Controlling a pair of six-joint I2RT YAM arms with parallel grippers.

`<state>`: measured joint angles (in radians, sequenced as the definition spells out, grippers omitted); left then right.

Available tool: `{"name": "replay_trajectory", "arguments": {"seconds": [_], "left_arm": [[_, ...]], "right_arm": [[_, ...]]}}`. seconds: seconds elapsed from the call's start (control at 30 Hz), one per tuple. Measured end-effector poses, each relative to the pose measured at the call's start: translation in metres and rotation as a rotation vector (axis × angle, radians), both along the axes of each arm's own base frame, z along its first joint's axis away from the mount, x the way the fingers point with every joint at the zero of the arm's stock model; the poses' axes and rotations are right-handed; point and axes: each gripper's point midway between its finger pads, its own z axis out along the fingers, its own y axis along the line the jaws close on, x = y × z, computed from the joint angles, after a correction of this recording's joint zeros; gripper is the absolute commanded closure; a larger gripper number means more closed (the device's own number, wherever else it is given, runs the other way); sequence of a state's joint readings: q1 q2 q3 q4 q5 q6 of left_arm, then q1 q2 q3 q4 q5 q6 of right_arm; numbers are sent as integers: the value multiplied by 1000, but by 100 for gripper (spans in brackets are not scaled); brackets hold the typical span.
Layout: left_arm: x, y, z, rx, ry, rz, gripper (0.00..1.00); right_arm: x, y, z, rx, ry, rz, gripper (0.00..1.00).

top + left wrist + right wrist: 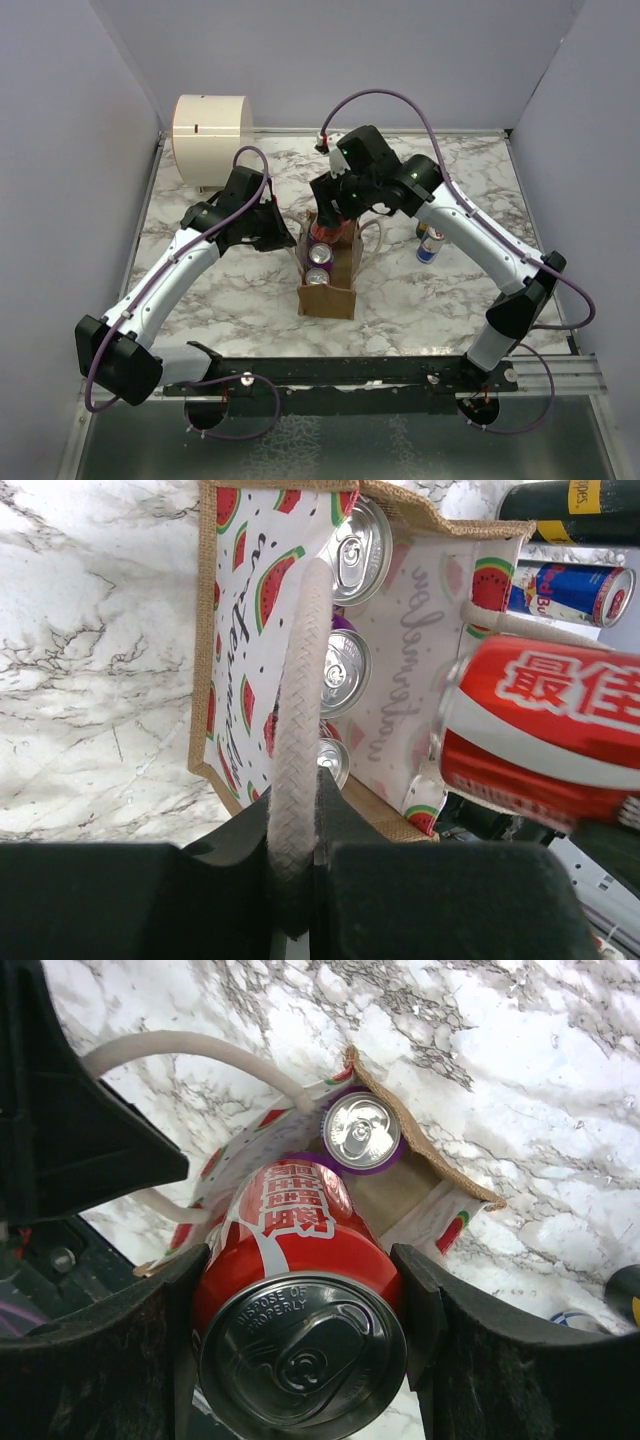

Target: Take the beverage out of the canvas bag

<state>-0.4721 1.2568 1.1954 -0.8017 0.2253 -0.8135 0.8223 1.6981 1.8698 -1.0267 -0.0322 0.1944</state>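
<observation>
Gripping the red can point(290, 1210) by its round side, your right hand point(300, 1300) is clamped on it over the open mouth of the bag point(327, 298), which stands mid-tabletop point(420, 300). Your left hand point(295, 880) pinches the bag's white handle point(300, 710), steadying the soft cloth. Judge the can hefty if full, and hard, slick and dentable; hold it mid-body, firmly without crushing. Other cans point(345, 670) sit inside.

I see a white tabletop point(250, 300) veined in grey marble, shut in by a plain pale back wall point(330, 60), left wall point(60, 200) and right wall point(590, 150). Soft even light; a black rail point(340, 375) runs along the near edge.
</observation>
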Motion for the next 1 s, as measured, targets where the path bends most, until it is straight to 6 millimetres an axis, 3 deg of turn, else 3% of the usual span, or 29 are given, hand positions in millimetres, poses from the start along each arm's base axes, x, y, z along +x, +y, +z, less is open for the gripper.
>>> {"name": "replay_trajectory", "arguments": {"seconds": [0.2,0.33,0.43,0.6,0.8,1.0], "left_arm": [[1,3,-2,3,27,58,100],[-1,7,-5,13,50,90,100],[-2,9,-7,19,64,106,100],[-3,11,-7,28,72,120,100],[-1,14,-8,45,64,134,100],[1,17,-9,58,56,144,100]], "right_arm": [[-3,-1,27,52,-6,-29,98],[-9,-17,56,95,-54,-82,98],[-21,-40,85,149,-112,-133,98],[-61,-101,117,243,-198,-235,98],[-85,-141,107,237,-198,-311,98],[-86,-159,83,155,-154,-411,98]]}}
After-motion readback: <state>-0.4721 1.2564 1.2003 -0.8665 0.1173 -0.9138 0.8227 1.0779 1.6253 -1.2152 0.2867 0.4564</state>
